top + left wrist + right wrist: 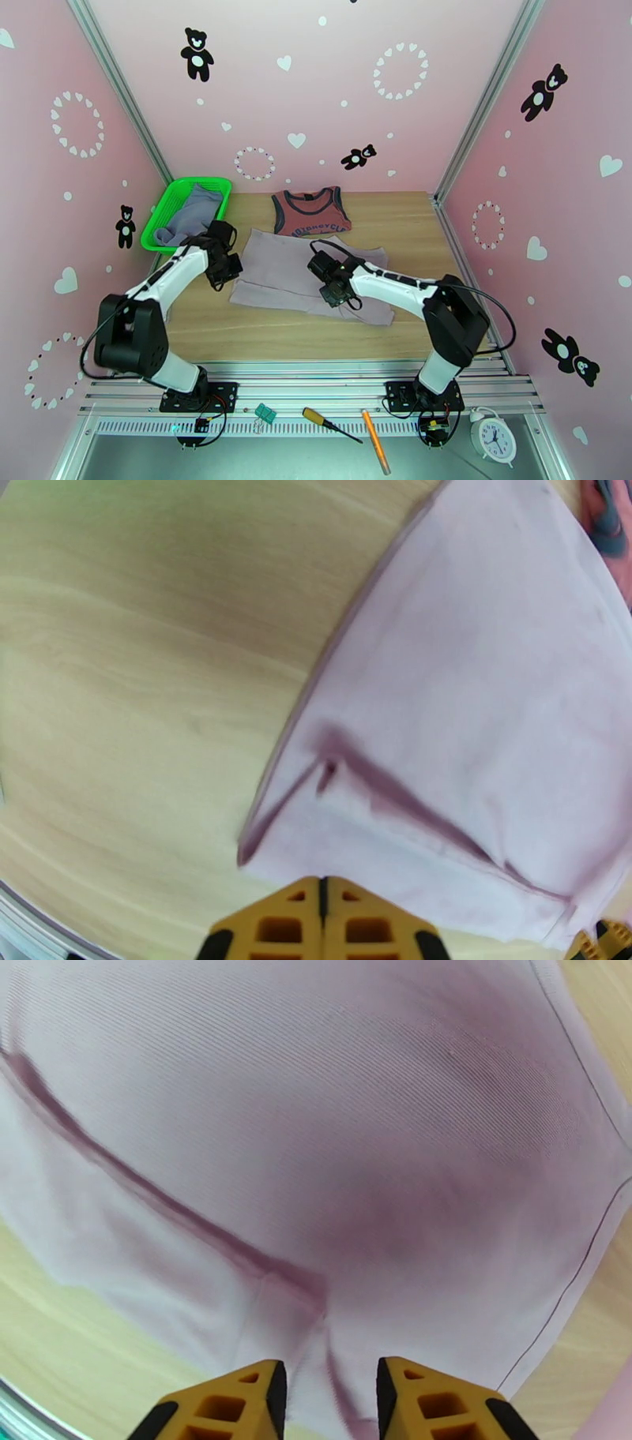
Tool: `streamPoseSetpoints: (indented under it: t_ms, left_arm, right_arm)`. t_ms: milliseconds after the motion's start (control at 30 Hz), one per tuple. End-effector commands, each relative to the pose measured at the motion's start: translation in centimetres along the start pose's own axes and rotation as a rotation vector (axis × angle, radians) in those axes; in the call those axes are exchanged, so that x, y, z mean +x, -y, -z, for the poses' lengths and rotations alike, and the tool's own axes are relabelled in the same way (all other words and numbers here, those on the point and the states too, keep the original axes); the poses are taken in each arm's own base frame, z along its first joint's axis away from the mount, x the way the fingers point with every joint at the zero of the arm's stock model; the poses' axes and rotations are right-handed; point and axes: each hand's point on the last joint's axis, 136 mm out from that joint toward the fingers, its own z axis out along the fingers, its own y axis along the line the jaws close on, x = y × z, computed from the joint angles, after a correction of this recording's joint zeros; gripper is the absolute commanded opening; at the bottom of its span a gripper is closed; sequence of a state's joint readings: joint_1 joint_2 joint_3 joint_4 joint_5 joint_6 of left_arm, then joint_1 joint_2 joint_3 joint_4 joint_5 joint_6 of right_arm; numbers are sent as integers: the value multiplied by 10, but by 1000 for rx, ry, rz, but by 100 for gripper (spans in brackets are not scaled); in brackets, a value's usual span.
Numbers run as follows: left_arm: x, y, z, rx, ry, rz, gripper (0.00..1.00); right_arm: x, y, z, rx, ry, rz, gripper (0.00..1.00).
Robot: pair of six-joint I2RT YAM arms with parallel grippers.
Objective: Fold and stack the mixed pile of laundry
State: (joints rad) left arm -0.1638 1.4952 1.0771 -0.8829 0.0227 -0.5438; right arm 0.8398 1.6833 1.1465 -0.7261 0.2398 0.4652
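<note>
The pale lilac shirt (284, 272) lies spread flat in the middle of the wooden table. My left gripper (227, 272) sits at the shirt's left edge. In the left wrist view its yellow fingers are pressed together (320, 894) right at the hem of the shirt (474, 717), but not gripping it. My right gripper (336, 292) hovers low over the middle of the shirt, jaws apart (332, 1390), a raised crease of the shirt (316, 1118) running into the gap. The rust-red top (312, 211) lies flat behind the shirt. A blue-grey piece (193, 213) rests in the basket.
The green mesh basket (158, 225) stands at the back left, close behind my left arm. Pink walls enclose the table on three sides. A screwdriver (332, 424), an orange pen (375, 440) and a clock (494, 436) lie on the front rail.
</note>
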Motion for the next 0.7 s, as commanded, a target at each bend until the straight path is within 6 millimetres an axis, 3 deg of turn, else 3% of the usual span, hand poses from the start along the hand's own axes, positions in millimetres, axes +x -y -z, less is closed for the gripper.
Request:
streamPoseSetpoints:
  t_ms: [0, 167, 467, 667]
  left_arm:
    - [29, 3, -8, 37, -87, -33, 0]
    - [36, 10, -34, 53, -144, -50, 0]
    - [-17, 22, -58, -13, -36, -46, 0]
    - [-24, 23, -88, -36, -59, -42, 0]
  right_arm:
    - [7, -9, 3, -53, -5, -82, 32]
    - [7, -12, 0, -66, -9, -102, 27]
    - [16, -14, -11, -69, -35, -131, 26]
    - [24, -13, -18, -58, -58, -151, 26]
